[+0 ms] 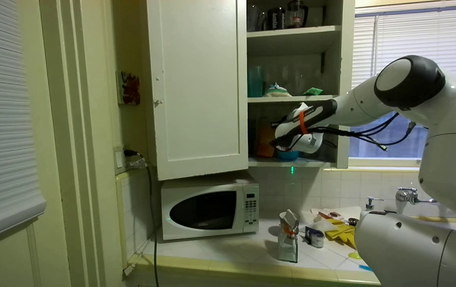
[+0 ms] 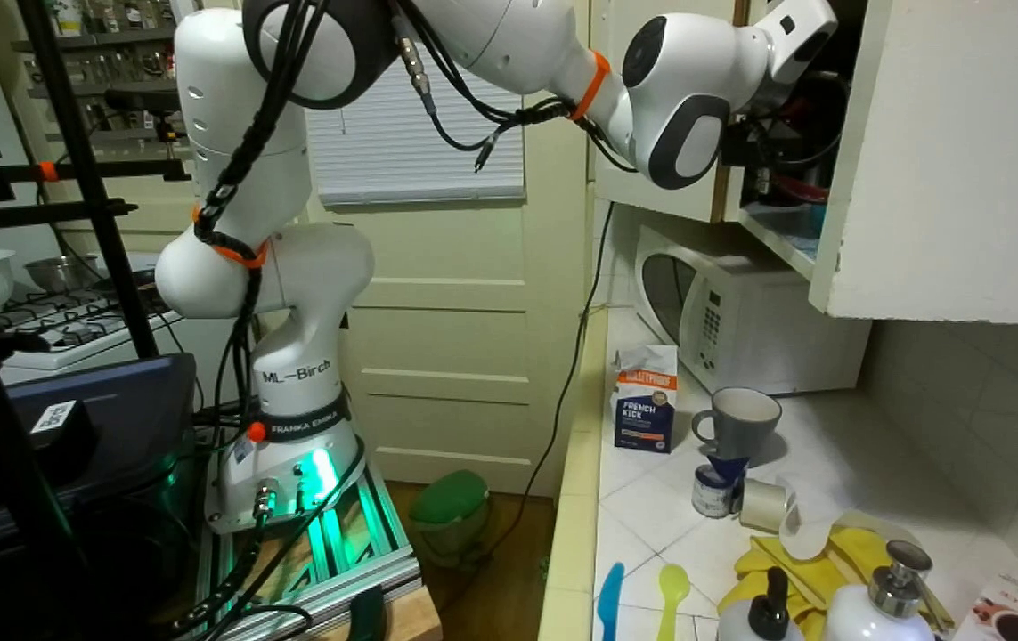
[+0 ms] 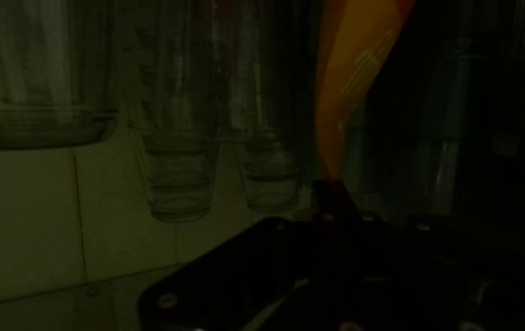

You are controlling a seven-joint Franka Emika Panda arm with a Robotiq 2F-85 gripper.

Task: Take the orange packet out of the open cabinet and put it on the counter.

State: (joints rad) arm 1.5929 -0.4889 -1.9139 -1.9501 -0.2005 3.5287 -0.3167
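Claw (image 3: pixel 334 186) was clenched on narrow end of orange packet (image 3: pixel 347 82). Packet was held inside open cabinet (image 1: pixel 346 52), by lowest shelf (image 1: pixel 293 164); whether shelf was touched could not be told. Clear glasses (image 3: pixel 180 174) were seen near packet in dark wrist view. Blue bowl (image 1: pixel 287 155) was seen on same shelf. Below, white microwave (image 1: pixel 210 209) was set on tabletop (image 1: pixel 251 251). Small can (image 2: pixel 712 491), blue bag (image 2: pixel 645 414), yellow glove-like thing (image 2: pixel 816 561) were placed there too. Blue knife (image 2: pixel 610 596) and green spoon (image 2: pixel 672 588) were laid flat near edge.
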